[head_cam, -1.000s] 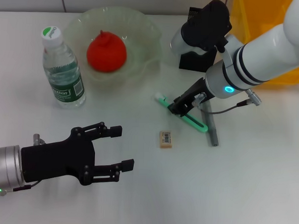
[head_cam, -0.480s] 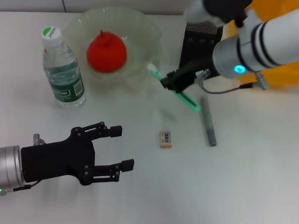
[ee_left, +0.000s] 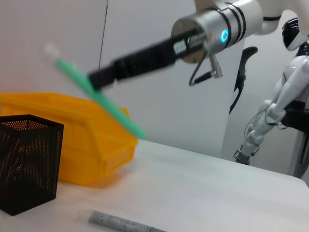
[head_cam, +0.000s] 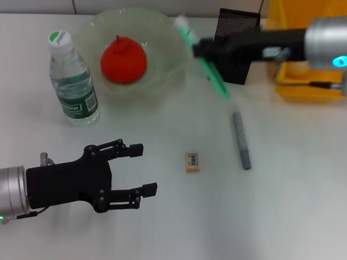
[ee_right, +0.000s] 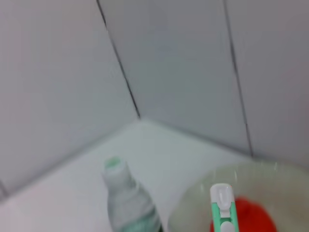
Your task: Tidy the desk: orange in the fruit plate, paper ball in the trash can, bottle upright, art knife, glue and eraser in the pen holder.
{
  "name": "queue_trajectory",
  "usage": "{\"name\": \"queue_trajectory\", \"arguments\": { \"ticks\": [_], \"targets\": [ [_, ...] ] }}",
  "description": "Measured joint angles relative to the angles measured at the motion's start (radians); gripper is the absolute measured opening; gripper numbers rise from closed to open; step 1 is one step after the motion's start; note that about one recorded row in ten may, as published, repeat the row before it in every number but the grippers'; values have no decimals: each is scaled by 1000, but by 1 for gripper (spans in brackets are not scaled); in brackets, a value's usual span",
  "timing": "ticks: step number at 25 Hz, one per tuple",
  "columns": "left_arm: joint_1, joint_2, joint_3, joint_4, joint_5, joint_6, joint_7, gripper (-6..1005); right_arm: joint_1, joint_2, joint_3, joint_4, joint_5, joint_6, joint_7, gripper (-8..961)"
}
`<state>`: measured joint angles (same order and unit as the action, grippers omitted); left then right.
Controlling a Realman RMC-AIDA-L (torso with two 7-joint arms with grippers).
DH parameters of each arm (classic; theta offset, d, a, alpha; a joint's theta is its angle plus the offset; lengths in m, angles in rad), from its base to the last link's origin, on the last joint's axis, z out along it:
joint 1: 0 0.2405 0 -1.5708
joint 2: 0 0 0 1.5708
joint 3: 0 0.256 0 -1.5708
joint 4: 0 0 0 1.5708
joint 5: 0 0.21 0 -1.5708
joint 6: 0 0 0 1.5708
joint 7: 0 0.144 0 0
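While the right end effector [head_cam: 201,49] hangs above the far edge of the desk [head_cam: 285,198], it is clamped on the mint-green art knife [head_cam: 208,67], which is lifted clear of the surface and tilted, its white end up over the rim of the fruit plate [head_cam: 164,72]. That pale-green bowl holds the orange [head_cam: 123,60] (nub upward) and nothing else I can make out. Just beside the raised knife stands the black mesh pen holder [head_cam: 238,30]; what is inside it is hidden from here. The yellow trash can [head_cam: 305,84] sits at the far right corner, and something pale lies in it that I cannot identify. The bottle [head_cam: 72,82] stands upright near the far left edge, beside the plate. On the open middle of the desk lie the grey glue [head_cam: 241,140] and, well apart from it, the eraser [head_cam: 193,161]. Near the left front corner the left end effector [head_cam: 138,169] hovers with fingers spread, gripping nothing.
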<state>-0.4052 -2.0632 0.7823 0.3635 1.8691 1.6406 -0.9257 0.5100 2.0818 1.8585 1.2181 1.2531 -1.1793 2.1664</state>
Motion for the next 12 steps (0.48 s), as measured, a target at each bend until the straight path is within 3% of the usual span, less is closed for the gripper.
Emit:
{"name": "queue_trajectory", "arguments": {
  "ticks": [6, 12],
  "targets": [
    [-1, 0, -1, 0, -3, -1, 3, 847, -10, 3, 230, -135, 237, -70, -271, 169],
    [-1, 0, -6, 1, -5, -1, 10, 847, 28, 3, 320, -244, 326, -64, -420, 169]
  ]
}}
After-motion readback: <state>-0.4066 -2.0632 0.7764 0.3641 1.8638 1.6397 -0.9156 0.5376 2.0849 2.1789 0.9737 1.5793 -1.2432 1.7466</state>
